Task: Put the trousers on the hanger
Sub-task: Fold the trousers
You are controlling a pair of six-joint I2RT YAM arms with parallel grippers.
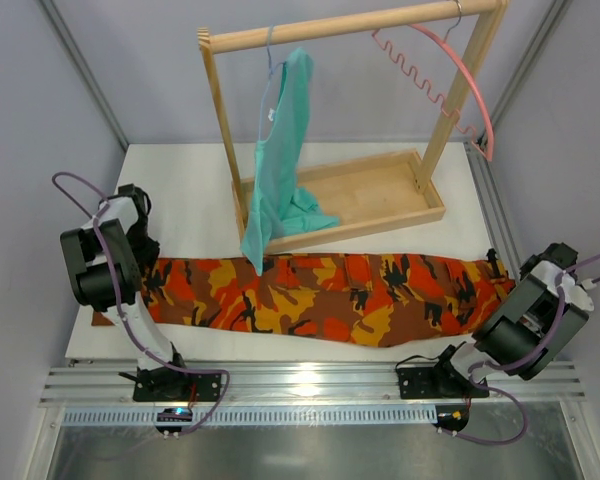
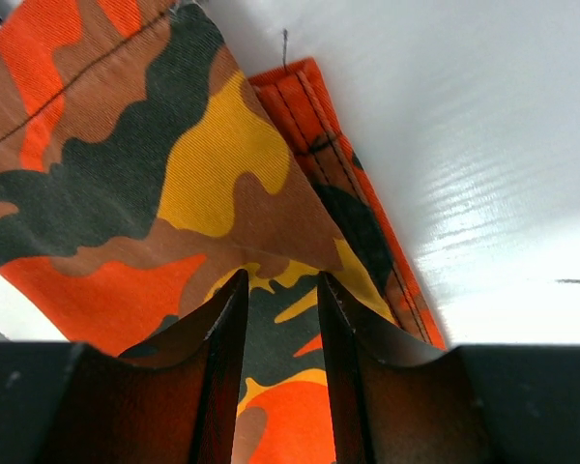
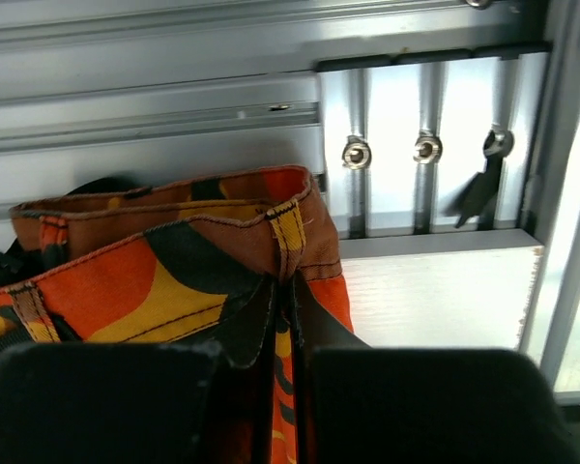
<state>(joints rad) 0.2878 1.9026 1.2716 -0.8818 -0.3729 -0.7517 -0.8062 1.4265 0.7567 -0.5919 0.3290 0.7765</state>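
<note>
Long cloth trousers in orange, red, yellow, brown and black camouflage (image 1: pixel 320 298) lying flat across white desk (image 1: pixel 180 190), in front of wooden rack (image 1: pixel 352 28). Am pinching waistband end with my right hand (image 3: pixel 282 290), fingers closed tight on cloth. My left hand (image 2: pixel 278 282) sitting at leg-hem end, fingers part-way apart, cloth in gap; cannot tell if clamped. Taking both ends, I judge, for lifting garment taut toward pink curved hanger (image 1: pixel 460 62) hanging on rack's rail.
</note>
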